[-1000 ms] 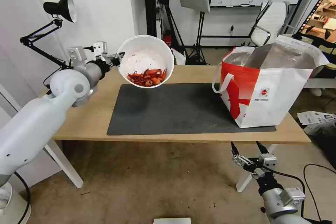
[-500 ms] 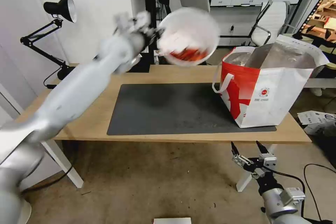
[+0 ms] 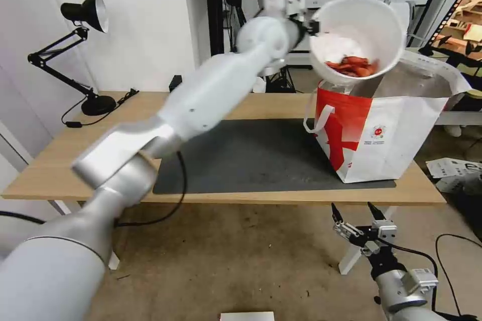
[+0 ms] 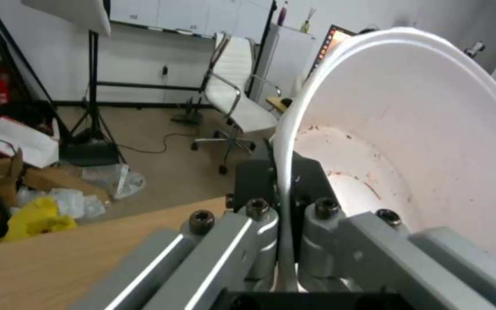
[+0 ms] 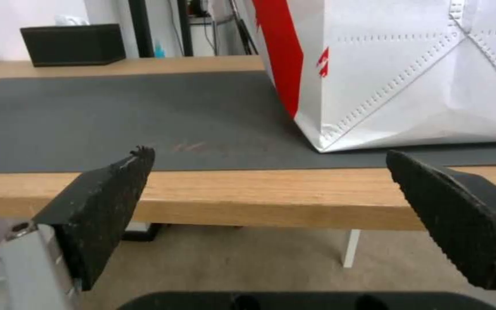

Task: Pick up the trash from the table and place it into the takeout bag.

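Left gripper (image 4: 287, 202) clamped on the rim of the white bowl (image 3: 357, 40), held over the open takeout bag (image 3: 386, 130)

Bowl hangs tilted just beyond the fingers, directly above the bag mouth; one bowl, one bag. Likely light, thin-walled and somewhat flexible; rim pinch suits it, though the loose red shells (image 3: 354, 65) could spill. Right gripper (image 5: 271, 172) idles spread wide, empty, in front of the table (image 3: 60, 160) edge

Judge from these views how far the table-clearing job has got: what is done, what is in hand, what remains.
Done: the mat on the table looks bare of trash. In hand: the left end effector pinches the rim of the white bowl of red shells, held tilted above the takeout bag. Left: getting the bowl into the bag. The right end effector waits open in front of the table edge.
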You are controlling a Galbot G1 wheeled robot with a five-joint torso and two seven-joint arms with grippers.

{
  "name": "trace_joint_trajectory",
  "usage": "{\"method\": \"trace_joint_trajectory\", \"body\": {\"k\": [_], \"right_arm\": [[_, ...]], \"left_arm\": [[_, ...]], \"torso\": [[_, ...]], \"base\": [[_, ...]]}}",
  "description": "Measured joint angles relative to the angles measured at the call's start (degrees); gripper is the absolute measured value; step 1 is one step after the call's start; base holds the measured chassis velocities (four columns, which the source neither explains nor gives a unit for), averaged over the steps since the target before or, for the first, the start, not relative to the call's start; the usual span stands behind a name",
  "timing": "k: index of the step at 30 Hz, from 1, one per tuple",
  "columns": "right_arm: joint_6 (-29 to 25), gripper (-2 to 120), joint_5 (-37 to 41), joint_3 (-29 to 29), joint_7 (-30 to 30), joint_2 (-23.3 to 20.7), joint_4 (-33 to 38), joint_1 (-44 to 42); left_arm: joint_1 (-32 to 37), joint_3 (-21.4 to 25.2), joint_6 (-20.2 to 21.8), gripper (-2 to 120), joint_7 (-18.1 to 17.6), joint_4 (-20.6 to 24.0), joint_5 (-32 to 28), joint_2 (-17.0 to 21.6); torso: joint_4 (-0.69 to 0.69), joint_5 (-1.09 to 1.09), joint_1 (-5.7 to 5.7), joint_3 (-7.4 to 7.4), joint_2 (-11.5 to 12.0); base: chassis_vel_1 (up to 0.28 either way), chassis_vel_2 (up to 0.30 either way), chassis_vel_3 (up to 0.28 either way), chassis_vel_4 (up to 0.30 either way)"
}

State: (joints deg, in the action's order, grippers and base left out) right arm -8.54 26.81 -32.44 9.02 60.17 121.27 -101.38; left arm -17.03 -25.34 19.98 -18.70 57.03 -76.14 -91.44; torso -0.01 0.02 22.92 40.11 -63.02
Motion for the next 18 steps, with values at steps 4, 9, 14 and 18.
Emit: {"method": "trace_joint_trajectory", "body": {"k": [4, 9, 14, 18], "right_arm": [[0.00, 100, 0.00, 0.00, 0.00, 0.00, 0.00, 0.00], [0.00, 100, 0.00, 0.00, 0.00, 0.00, 0.00, 0.00], [0.00, 100, 0.00, 0.00, -0.01, 0.00, 0.00, 0.00], [0.00, 100, 0.00, 0.00, -0.01, 0.00, 0.00, 0.00]], "left_arm": [[0.58, -2.94, -5.90, 0, 1.92, -0.57, 5.35, -0.45], [2.80, -5.27, -10.22, 0, 3.76, 0.96, 11.05, -0.13], [4.07, -7.50, -10.86, 0, 5.39, 2.68, 13.92, 0.17], [4.20, -9.68, -10.53, 0, 6.29, 2.99, 14.30, 0.04]], "torso": [[0.02, 0.00, 0.00, -0.01, 0.00], [0.02, -0.01, 0.00, 0.00, 0.00], [0.01, -0.01, 0.00, 0.00, 0.00], [0.01, -0.01, 0.00, 0.00, 0.00]], "base": [[0.000, 0.000, 0.000, 0.000], [0.000, 0.000, 0.000, 0.000], [0.000, 0.000, 0.000, 0.000], [0.000, 0.000, 0.000, 0.000]]}}
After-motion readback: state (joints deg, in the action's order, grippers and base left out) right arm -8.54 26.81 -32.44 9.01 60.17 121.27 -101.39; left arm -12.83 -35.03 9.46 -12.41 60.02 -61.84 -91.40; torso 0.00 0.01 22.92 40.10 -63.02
